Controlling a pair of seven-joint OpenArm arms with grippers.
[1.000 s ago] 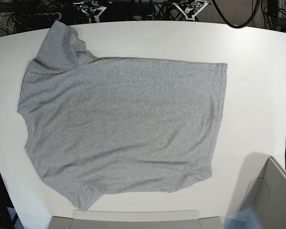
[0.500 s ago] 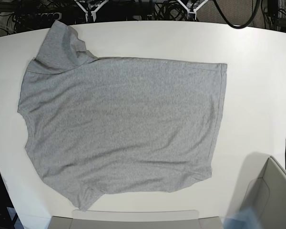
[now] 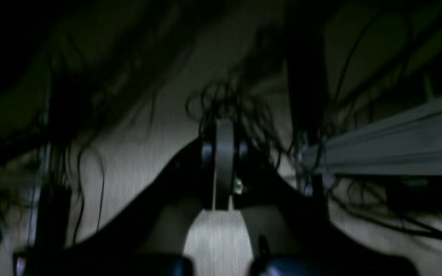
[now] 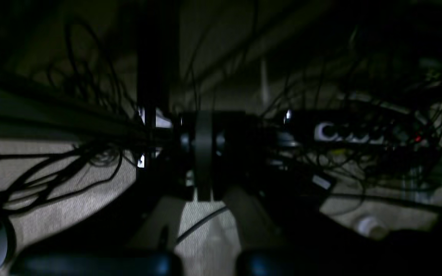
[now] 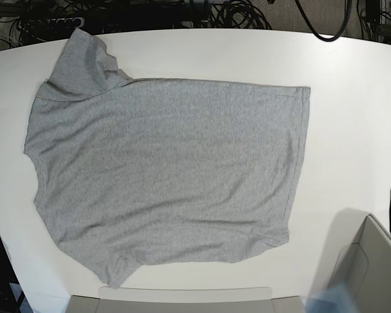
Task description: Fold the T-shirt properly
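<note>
**Both pincers rising, shirt waiting flat**

My left pincer (image 3: pixel 221 168) and right pincer (image 4: pixel 203 161) are shut and empty, hanging over cables off the table (image 5: pixel 352 72). The T-shirt (image 5: pixel 169 169) lies spread, plain side up. I judge the first fold needs matched grips on hem and shoulder, lifted evenly.

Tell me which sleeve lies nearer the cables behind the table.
The upper-left sleeve of the T-shirt; the other sleeve lies at the near edge.
</note>
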